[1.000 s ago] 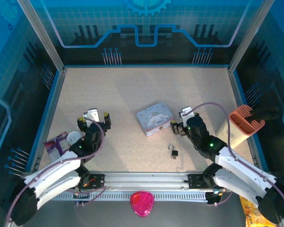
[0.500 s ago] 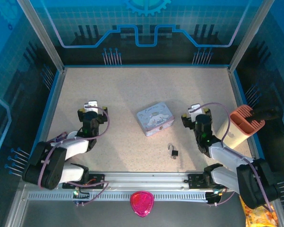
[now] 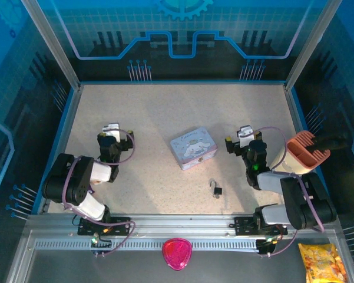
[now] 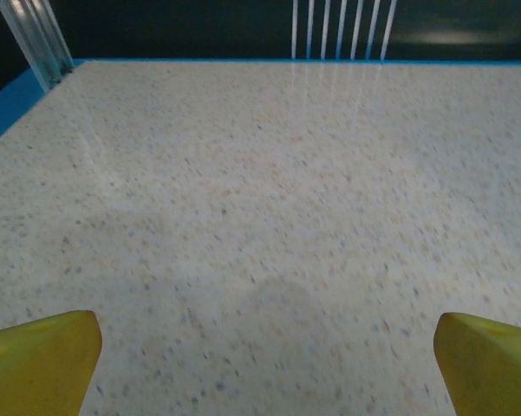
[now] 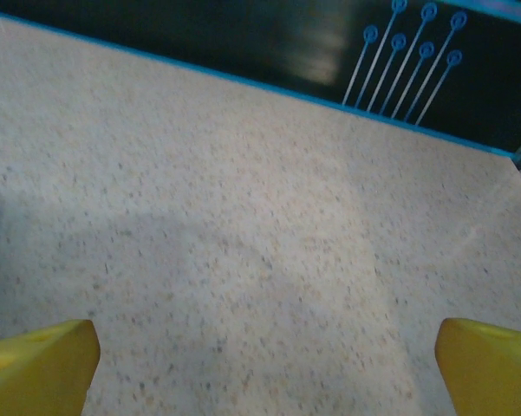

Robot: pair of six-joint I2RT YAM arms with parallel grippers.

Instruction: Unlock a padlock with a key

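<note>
Two grippers (image 3: pixel 112 130) (image 3: pixel 244 132), one padlock (image 3: pixel 217 190)

"How are the arms sitting?"

"Both tucked in close. The left arm (image 3: pixel 76 180) is folded on itself beside its base, and the left gripper (image 3: pixel 111 131) is low and pointing toward the far side. The right arm (image 3: pixel 294 197) mirrors it, with the right gripper (image 3: pixel 245 132) aimed the same way."

"And the jaws?"

"Spread wide on both, with nothing between them. In each wrist view the yellow fingertips (image 4: pixel 39 360) sit at the bottom corners."
</note>
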